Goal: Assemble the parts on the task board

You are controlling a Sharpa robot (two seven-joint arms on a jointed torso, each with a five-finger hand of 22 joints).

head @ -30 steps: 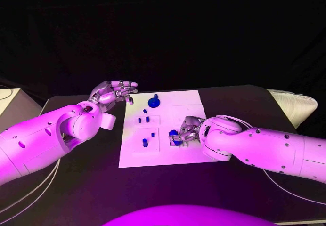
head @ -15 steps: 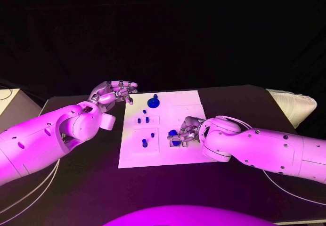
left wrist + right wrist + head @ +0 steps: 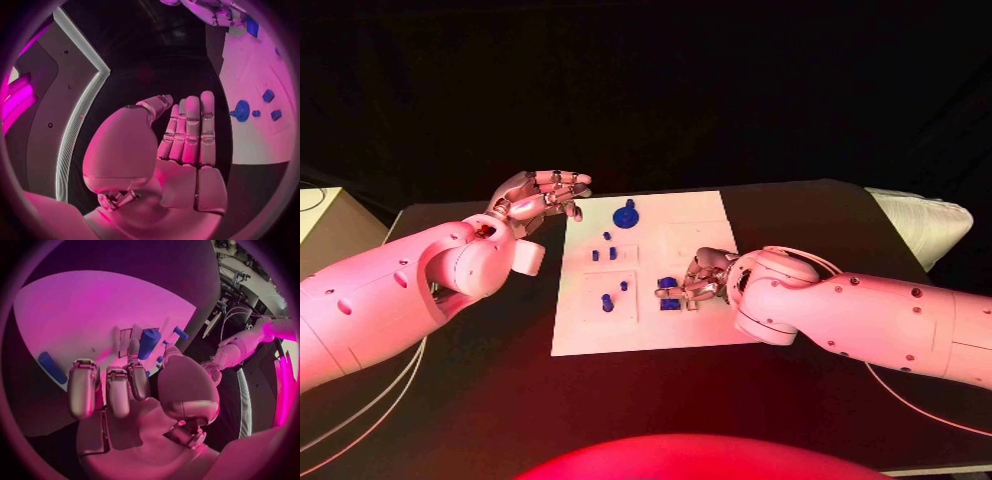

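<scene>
While left hand (image 3: 542, 193) idle, right hand (image 3: 701, 280) unmoved

— What do the arms look like?
— Smooth white shells, rounded at the joints, dotted with small dark screw holes.
— And the hands?
— The left hand (image 3: 538, 195) and right hand (image 3: 697, 280) are silver, with segmented metal fingers (image 3: 190, 127).

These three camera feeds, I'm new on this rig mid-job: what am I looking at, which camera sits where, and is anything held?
A robot with two white arms and silver hands works at a black table. The square picture looks down from its head; the round ones sit behind each wrist. The white task board carries small blue parts. The right hand is above the board, its fingers at a blue part; whether it is gripped, I cannot tell. The left hand hovers off the board's far left corner, holding nothing.
</scene>
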